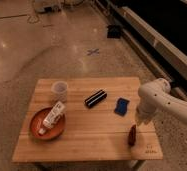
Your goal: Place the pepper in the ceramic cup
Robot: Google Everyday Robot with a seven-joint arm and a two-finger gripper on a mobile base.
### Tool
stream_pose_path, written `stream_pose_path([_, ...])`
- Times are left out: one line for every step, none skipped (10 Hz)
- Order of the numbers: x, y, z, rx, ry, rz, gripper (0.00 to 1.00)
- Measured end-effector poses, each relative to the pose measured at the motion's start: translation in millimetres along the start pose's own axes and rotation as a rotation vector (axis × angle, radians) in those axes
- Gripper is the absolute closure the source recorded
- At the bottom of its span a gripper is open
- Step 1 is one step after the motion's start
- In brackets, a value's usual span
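Observation:
The pepper [132, 136] is a slim dark red-brown piece lying on the wooden table [87, 130] near its front right corner. The ceramic cup [59, 90] is pale and round and stands at the table's back left. My gripper [137, 121] hangs at the end of the white arm [159, 97], pointing down just above and behind the pepper.
A red-orange bowl [35, 131] at the front left holds a white tube [52, 116]. A black box [95, 98] lies mid-table. A blue rectangular piece [121, 106] lies right of it, close to the arm. Bare floor surrounds the table.

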Motion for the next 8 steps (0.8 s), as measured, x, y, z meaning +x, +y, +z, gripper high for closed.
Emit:
stream_pose_path([14, 5, -3, -0.005, 0.007, -0.009, 0.58])
stream_pose_path([30, 4, -2, -0.002, 0.001, -0.015, 0.58])
stream_pose_path([35, 6, -2, 0.000, 0.000, -0.010, 0.58])
stream_pose_path([32, 9, 1, -0.004, -0.007, -0.007, 0.58])
stream_pose_path([25, 2, 5, -0.001, -0.014, -0.028, 0.58])
stream_pose_path([12, 4, 10, 0.002, -0.029, -0.035, 0.58])
stream_pose_path([6, 2, 11, 0.001, -0.031, -0.034, 0.58])
stream_pose_path([9, 1, 12, 0.014, -0.017, -0.014, 0.58])
